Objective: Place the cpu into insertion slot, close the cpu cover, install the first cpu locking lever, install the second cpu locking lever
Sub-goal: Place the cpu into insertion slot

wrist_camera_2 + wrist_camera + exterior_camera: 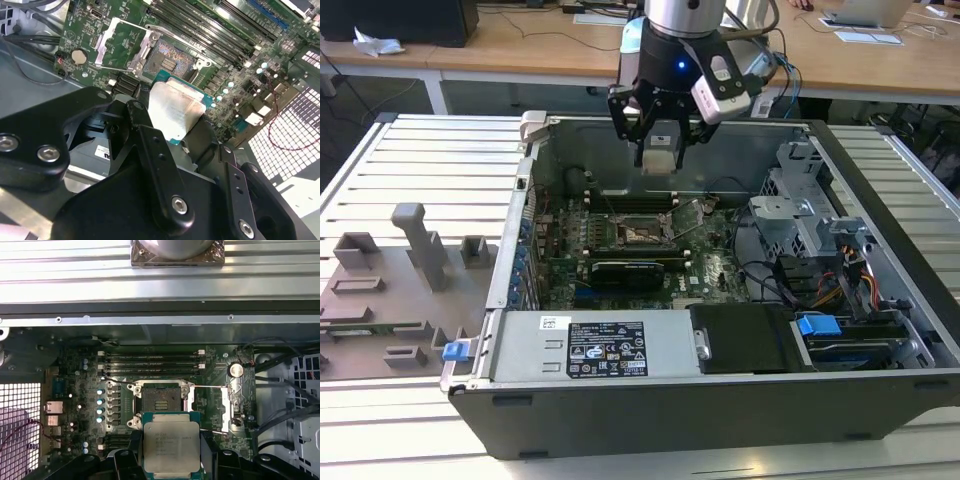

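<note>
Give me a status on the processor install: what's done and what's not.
Done: the cover stands swung open beside the socket, which is bare. In hand: the gripper grips the chip by its edges, above the board and not in the socket. Left: chip not seated, cover not closed, so nothing is latched down yet.

In pincer (pixel 660 152): cpu (pixel 171 447), above insertion slot (pixel 160 401); cpu cover (pixel 142 50) open beside slot.
</note>
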`<action>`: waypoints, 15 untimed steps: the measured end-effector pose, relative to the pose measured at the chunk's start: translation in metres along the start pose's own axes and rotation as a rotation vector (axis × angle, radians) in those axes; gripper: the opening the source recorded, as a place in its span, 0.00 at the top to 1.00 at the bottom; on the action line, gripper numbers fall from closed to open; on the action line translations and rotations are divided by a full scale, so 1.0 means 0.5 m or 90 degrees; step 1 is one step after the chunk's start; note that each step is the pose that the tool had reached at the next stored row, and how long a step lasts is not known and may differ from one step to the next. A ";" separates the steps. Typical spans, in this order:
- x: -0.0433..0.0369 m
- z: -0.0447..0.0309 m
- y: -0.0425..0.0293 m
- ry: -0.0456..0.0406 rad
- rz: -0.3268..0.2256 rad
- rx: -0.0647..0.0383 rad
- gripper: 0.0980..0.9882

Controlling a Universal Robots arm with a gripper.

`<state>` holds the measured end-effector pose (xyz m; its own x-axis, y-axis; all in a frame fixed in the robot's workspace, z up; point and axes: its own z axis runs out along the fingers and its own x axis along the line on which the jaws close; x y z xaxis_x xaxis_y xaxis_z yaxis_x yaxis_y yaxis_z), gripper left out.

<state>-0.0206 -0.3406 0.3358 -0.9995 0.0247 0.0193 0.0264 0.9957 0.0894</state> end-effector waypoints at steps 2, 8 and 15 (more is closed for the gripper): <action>0.000 0.003 0.000 0.0000 0.000 0.000 0.50; 0.000 0.011 -0.001 0.0000 0.000 0.000 0.50; 0.000 0.020 -0.002 0.0000 0.000 0.000 0.50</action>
<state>-0.0206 -0.3406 0.3256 -0.9995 0.0248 0.0193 0.0264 0.9957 0.0893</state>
